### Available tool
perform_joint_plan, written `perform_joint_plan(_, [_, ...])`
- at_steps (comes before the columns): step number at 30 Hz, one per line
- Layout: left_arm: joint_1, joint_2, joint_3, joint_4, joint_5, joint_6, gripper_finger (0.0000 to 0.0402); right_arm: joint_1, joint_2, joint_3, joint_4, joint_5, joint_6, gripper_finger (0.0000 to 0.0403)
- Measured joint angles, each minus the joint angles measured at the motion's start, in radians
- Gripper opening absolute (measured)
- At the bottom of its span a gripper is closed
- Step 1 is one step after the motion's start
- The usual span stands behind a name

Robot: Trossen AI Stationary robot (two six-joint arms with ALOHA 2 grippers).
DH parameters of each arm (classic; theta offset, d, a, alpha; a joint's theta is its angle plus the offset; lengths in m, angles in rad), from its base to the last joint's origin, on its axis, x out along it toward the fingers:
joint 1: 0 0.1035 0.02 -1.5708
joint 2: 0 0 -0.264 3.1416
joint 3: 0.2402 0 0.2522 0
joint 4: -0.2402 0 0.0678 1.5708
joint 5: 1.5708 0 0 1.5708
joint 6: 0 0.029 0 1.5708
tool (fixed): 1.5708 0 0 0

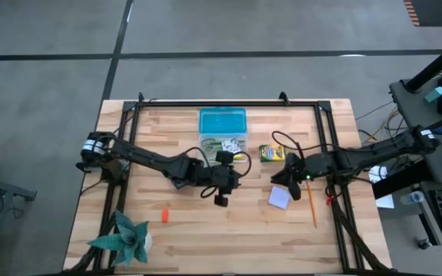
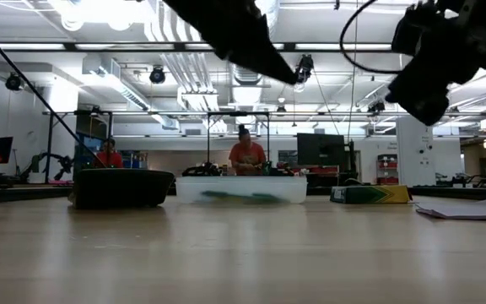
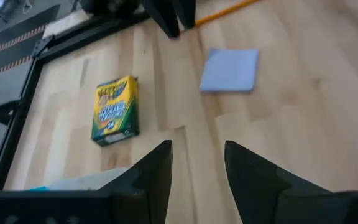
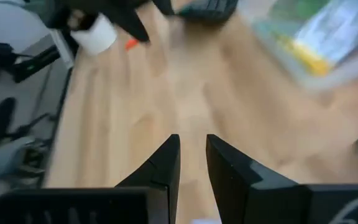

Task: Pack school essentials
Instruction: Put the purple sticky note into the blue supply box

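Note:
A clear box (image 1: 222, 132) with a teal top stands at the table's far middle, with small pieces inside. The yellow-green crayon pack (image 3: 115, 110) lies flat to its right. Nearer lie the lavender note pad (image 3: 230, 70) and an orange pencil (image 1: 311, 203). The orange eraser (image 1: 164, 215) lies at the near left. My left gripper (image 3: 197, 149) hovers open and empty in front of the box, pointing toward the crayon pack and note pad. My right gripper (image 4: 192, 140) hangs above the table next to the note pad, its fingers a little apart with nothing between them.
A green spiky plant decoration (image 1: 129, 238) stands at the near left corner. A black frame (image 1: 229, 103) runs along the table's far and side edges. Bare wood lies along the near edge between the eraser and the pencil. People sit in the room beyond the table.

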Motion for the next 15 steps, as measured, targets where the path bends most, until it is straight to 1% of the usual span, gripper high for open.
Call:
perform_joint_plan(2, [-0.018,-0.014,0.0,0.001,-0.005,-0.024,0.013,0.017,0.034,0.027,-0.069,-0.031,0.086,0.0068])
perform_joint_plan(9, [-0.084,-0.061,-0.001,0.006,-0.034,-0.13,0.013,0.096,0.185,0.157,-0.451,-0.032,0.313,0.0068])
perform_joint_plan(12, [-0.12,-0.075,-0.002,0.01,-0.048,-0.138,0.013,0.12,0.255,0.214,-0.591,-0.029,0.356,0.0068])
perform_joint_plan(15, [-0.149,-0.082,-0.002,0.016,-0.078,-0.157,0.013,0.126,0.316,0.245,-0.668,-0.025,0.386,0.0068])
